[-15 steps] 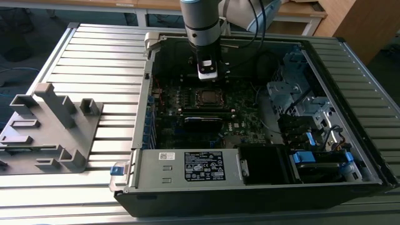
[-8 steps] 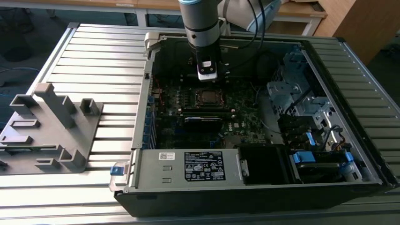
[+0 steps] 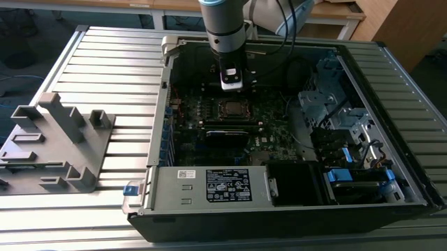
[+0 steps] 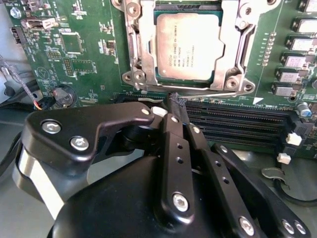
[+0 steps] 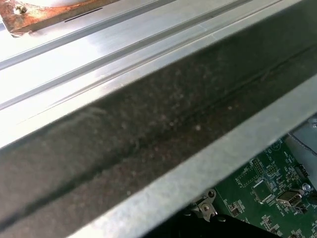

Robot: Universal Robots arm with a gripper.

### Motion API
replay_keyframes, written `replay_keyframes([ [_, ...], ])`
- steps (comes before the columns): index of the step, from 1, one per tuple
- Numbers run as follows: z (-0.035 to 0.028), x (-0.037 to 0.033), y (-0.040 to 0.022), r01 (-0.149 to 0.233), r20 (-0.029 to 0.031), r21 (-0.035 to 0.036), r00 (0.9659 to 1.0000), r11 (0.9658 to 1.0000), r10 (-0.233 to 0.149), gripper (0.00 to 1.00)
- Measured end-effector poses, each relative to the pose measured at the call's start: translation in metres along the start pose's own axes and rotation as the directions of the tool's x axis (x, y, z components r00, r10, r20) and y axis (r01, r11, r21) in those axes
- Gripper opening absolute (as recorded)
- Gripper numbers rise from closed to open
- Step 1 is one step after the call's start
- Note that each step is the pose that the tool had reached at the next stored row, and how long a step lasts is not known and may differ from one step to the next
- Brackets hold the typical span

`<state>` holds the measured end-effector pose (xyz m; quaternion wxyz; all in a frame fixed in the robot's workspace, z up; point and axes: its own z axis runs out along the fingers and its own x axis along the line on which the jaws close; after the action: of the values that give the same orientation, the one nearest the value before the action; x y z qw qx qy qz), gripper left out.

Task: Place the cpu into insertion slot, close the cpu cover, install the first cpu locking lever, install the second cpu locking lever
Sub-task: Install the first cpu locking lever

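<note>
The ribbed aluminium bench (image 3: 104,57) is carrying an open computer case (image 3: 159,120) and, towards the exterior view's left, a grey plastic fixture (image 3: 59,141). Wooden furniture (image 3: 394,23) is standing behind the bench. A white printed label (image 3: 227,184) is showing on the case's metal box, its print too small to make out. The gripper (image 3: 232,85) is hanging over the green motherboard (image 4: 74,59), its fingers (image 4: 173,148) pressed together, tips just beside the socket's edge. The cpu (image 4: 187,47) is lying in the socket, with the cpu cover (image 4: 141,49) lying flat around it.
</note>
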<state>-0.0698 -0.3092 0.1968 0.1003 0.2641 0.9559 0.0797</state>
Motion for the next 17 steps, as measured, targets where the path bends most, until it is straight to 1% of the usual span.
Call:
replay_keyframes([
  [6, 0.0021, 0.0003, -0.0005, 0.0, 0.003, -0.0012, 1.0, 1.0, 0.0, 0.11],
  [13, 0.0052, 0.0008, -0.0011, 0.001, 0.0088, -0.0042, 1.0, 1.0, -0.001, 0.11],
  [17, 0.005, 0.0008, -0.0011, 0.001, 0.0093, -0.0042, 1.0, 1.0, -0.001, 0.11],
])
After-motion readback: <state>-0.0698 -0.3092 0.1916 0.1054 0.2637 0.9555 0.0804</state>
